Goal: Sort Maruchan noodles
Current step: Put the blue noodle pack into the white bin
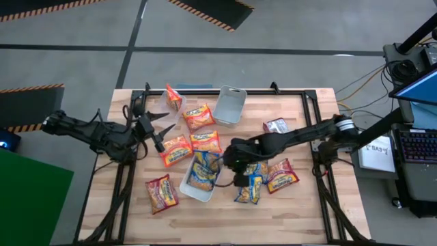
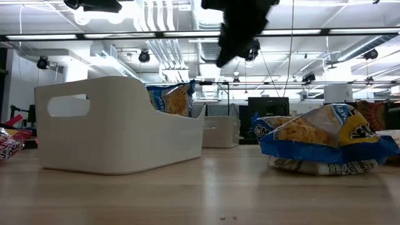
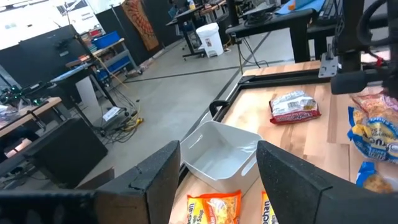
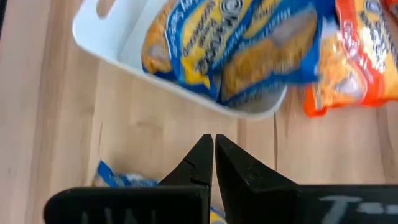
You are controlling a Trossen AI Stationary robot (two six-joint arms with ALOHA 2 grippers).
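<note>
Maruchan noodles: packets lie scattered over the middle of the wooden table (image 1: 300, 205); 2 blue-and-yellow packets (image 1: 203, 171) sit inside the near tray, more blue-and-yellow ones (image 1: 250, 188) lie on bare wood just right of it.
Table: open wood runs along the near edge and at the far right corner; a dark frame borders the sides.
Near tray (image 1: 194, 193): white, near the front-middle, its rim touching an orange packet (image 1: 205, 141) at the far side.
Far tray (image 1: 229, 104): white, empty, close to the far edge, just beside another orange packet (image 1: 199, 116).
Other packets: 1 orange (image 1: 175, 150) right by the left claw, 1 dark red (image 1: 162, 193) left of the near tray, 1 dark red (image 1: 281, 175) to the right, 1 dark red (image 1: 276, 126) alone toward the far right.
Hidden: in the low view the near tray's wall covers most of its contents; the right arm shows only as a dark blur overhead.
Left gripper (image 1: 158, 130): jaws part open, holding nothing, hovering at the table's left side, pointing toward the far tray.
Right gripper (image 4: 213, 160): fingers pressed together, empty, above bare wood just off the near tray's rim.
</note>
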